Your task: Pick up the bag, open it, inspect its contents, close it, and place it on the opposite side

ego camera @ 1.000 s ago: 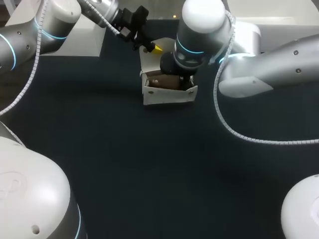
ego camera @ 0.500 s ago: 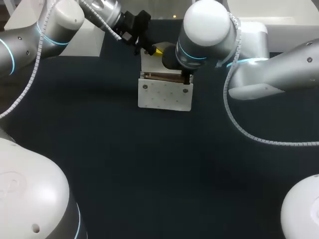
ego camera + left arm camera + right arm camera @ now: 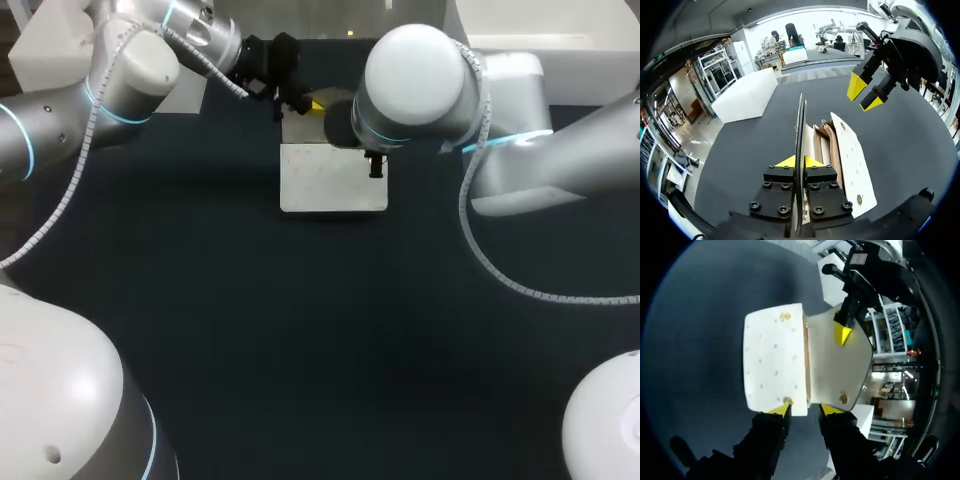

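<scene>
You had the white bag [image 3: 333,180] held up by its flap over the dark table [image 3: 300,340], at the far middle, its mouth open; your left gripper [image 3: 801,161] had its fingers clamped on the thin edge of the bag's flap [image 3: 835,365]; your right gripper [image 3: 804,410] hung over the bag's right edge, its fingers apart and holding nothing; the two grippers sat near each other.

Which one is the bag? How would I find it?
Find the dark table and look at the middle of its far side. The bag is held up there, white with tiny dots and gold studs. The left gripper pinching its raised flap and the right gripper nearby are black with yellow tips. Only the bag is pale and flat.
</scene>
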### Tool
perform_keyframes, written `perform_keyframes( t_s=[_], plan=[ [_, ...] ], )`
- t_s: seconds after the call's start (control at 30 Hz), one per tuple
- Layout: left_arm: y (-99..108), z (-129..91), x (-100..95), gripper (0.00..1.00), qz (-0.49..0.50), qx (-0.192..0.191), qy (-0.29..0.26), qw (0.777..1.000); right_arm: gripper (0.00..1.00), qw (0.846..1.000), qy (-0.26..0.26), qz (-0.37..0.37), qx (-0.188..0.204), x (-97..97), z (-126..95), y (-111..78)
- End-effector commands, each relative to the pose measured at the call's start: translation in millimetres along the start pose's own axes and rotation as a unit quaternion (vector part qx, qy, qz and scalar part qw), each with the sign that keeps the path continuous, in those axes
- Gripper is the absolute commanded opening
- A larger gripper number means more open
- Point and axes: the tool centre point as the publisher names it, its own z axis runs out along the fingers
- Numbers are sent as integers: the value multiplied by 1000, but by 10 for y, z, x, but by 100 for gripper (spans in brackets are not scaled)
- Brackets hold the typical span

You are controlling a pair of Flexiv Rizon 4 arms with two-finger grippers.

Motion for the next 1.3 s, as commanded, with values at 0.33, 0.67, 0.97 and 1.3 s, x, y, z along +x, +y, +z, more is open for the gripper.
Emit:
perform_keyframes(
  t_s=[0.33,0.67,0.97,1.3],
  plan=[
    [211,215,-212,0,52,0,-72,996,28,1000,-1,2,-2,267,-30,39],
    [366,358,-376,0,62,1,-87,994,0,1000,-8,14,5,509,33,76],
    [467,430,-472,0,67,1,-85,994,0,1000,-15,24,-3,782,156,137],
    [467,430,-472,0,67,1,-85,994,0,999,12,28,-12,804,187,148]
  ],
)
